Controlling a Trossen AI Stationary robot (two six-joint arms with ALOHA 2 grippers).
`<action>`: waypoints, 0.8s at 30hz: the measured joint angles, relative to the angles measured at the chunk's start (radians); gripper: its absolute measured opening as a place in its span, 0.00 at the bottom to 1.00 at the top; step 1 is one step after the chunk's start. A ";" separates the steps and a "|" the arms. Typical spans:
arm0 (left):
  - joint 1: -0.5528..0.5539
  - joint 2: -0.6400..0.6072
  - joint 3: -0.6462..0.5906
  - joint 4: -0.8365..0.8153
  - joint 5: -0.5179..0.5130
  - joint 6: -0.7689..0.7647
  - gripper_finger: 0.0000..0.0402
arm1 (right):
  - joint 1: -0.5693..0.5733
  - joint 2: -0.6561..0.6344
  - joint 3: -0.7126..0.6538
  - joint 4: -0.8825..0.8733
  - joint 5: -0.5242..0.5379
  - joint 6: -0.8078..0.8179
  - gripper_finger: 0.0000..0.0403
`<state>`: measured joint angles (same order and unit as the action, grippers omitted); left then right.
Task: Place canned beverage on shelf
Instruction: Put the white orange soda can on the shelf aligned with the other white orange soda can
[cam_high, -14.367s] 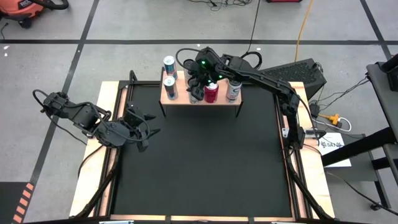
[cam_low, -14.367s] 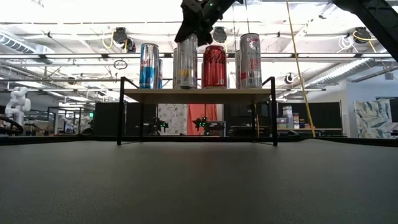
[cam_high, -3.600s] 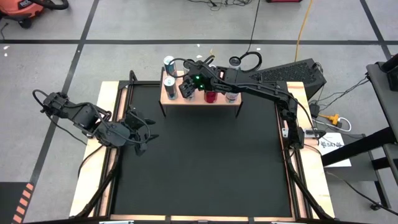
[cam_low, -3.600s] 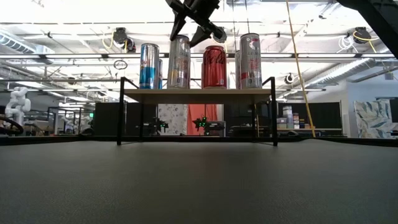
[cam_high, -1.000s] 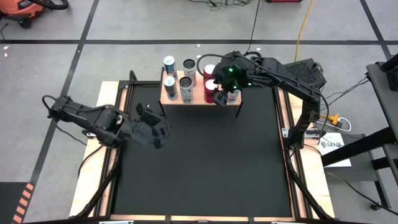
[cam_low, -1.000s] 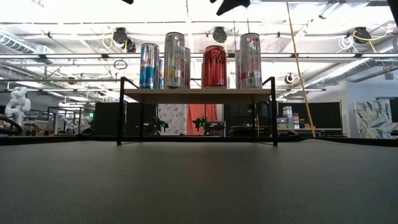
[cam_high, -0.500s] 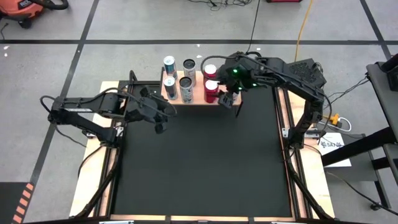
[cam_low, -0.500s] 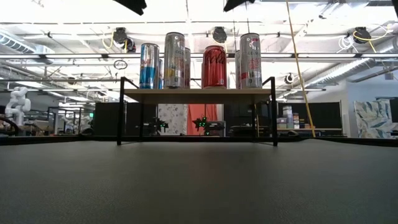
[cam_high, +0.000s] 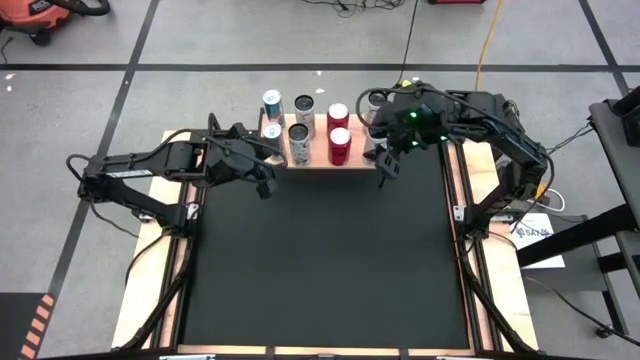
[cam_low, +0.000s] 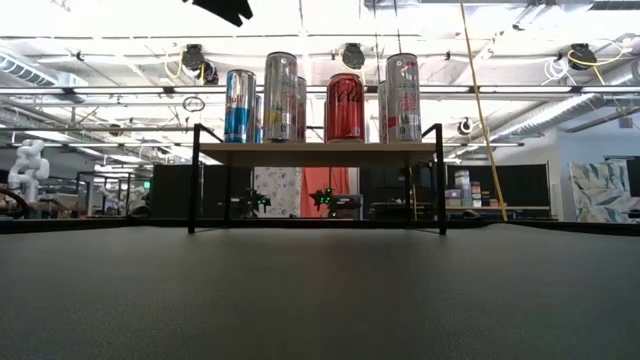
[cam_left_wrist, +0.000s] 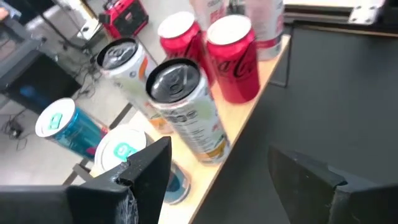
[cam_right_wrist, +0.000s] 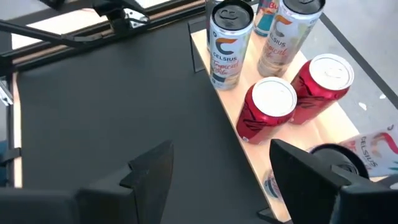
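Observation:
The shelf, a light-wood board on thin black legs, stands at the far middle of the black mat. Several cans stand upright on it: blue ones at the left, white ones, red ones and pale ones at the right. My left gripper hangs open in front of the shelf's left end, with nothing between its fingers. Off the shelf's right front corner, my right gripper is open too and holds nothing, as its wrist view shows.
Wooden strips frame the black mat, which lies bare in front of the shelf. A yellow cable and a dark case lie on the floor beyond the table's far right corner.
My left gripper has swung from the mat's left side toward the far edge, up to the shelf's left end, rolling a little. My right gripper has drawn back from the red cans toward the table's right edge and risen. A white can has moved a little to the left on the shelf.

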<state>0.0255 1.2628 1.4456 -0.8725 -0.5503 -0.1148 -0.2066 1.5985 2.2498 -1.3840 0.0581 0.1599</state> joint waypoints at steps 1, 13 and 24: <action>0.010 0.004 0.000 -0.001 0.006 -0.002 0.65 | 0.000 -0.006 0.000 -0.005 0.000 0.008 0.61; 0.064 0.060 0.000 0.004 0.054 0.019 0.67 | -0.001 -0.024 0.000 -0.055 -0.002 0.016 0.61; 0.064 0.060 0.000 0.026 0.165 0.018 0.67 | 0.028 -0.036 -0.005 -0.187 -0.002 0.114 0.61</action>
<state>0.0893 1.3228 1.4460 -0.8465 -0.3849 -0.0965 -0.1781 1.5629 2.2444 -1.5714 0.0558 0.2734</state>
